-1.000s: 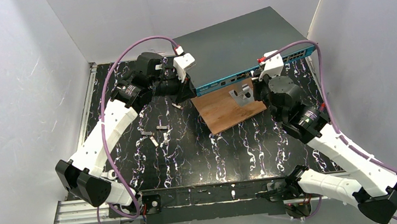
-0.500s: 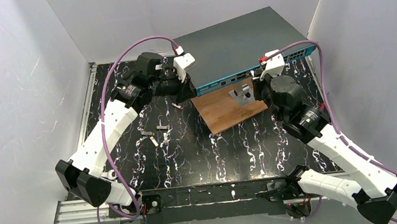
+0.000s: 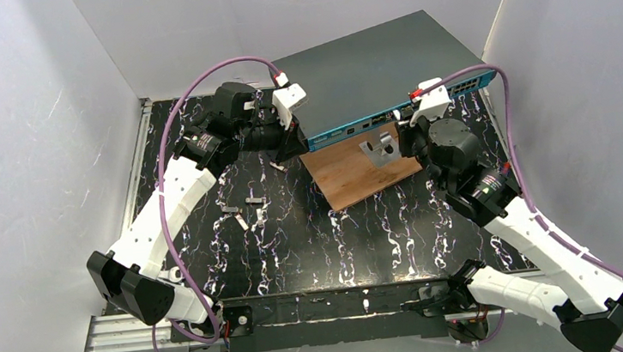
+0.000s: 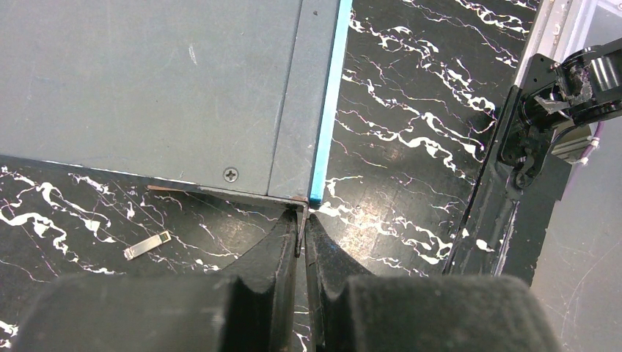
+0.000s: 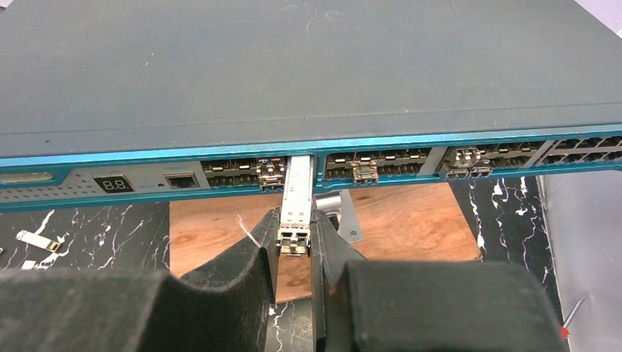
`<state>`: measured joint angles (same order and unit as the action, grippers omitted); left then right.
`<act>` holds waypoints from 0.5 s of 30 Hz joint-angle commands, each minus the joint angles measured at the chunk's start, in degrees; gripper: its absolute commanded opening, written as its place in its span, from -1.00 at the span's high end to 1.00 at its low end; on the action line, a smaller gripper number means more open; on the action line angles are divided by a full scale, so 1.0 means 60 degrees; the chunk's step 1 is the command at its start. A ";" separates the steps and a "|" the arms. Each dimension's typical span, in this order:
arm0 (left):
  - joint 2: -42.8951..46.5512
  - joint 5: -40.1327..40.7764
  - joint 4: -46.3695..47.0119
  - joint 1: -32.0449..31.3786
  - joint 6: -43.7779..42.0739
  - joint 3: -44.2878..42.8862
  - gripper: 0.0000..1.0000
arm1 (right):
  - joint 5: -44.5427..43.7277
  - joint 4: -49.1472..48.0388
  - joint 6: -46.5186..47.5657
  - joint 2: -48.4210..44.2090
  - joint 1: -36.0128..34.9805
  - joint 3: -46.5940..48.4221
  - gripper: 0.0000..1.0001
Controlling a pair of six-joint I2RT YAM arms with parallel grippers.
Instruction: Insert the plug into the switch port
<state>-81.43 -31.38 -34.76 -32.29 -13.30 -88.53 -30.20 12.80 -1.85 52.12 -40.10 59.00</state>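
The switch (image 3: 370, 62) is a wide dark grey box at the back, with a teal front strip (image 5: 220, 152) of small sockets. My right gripper (image 5: 295, 220) is shut on the plug (image 5: 297, 194), a silver module. The plug's nose meets the strip at the right end of the left socket group and most of its body still sticks out. In the top view this gripper (image 3: 402, 126) sits a little right of the strip's middle. My left gripper (image 4: 301, 224) is shut on a thin metal flange at the switch's left front corner (image 4: 304, 192). It also shows in the top view (image 3: 292, 143).
A brown wooden board (image 3: 360, 176) lies in front of the switch, with a small metal bracket (image 5: 345, 216) on it. Small metal clips (image 3: 242, 210) lie on the black marbled table, one in the left wrist view (image 4: 147, 245). White walls stand on three sides.
My right wrist has edged slightly up and right toward the switch front with the plug. The left arm has not moved.
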 commanded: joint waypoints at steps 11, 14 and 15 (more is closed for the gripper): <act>0.0501 -0.0652 -0.0681 -0.0148 0.0048 0.0034 1.00 | 0.0462 -0.1061 0.0102 -0.0221 0.0003 -0.0303 0.97; 0.0491 -0.0677 -0.0681 -0.0151 0.0060 0.0034 1.00 | 0.0581 -0.1049 0.0172 -0.0173 0.0012 -0.0361 0.97; 0.0503 -0.0687 -0.0681 -0.0149 0.0061 0.0034 1.00 | 0.0649 -0.1080 0.0175 -0.0175 0.0017 -0.0395 0.97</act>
<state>-81.43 -31.35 -34.79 -32.34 -13.30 -88.53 -29.47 10.98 -1.30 51.35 -39.86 57.36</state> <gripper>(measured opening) 0.052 0.258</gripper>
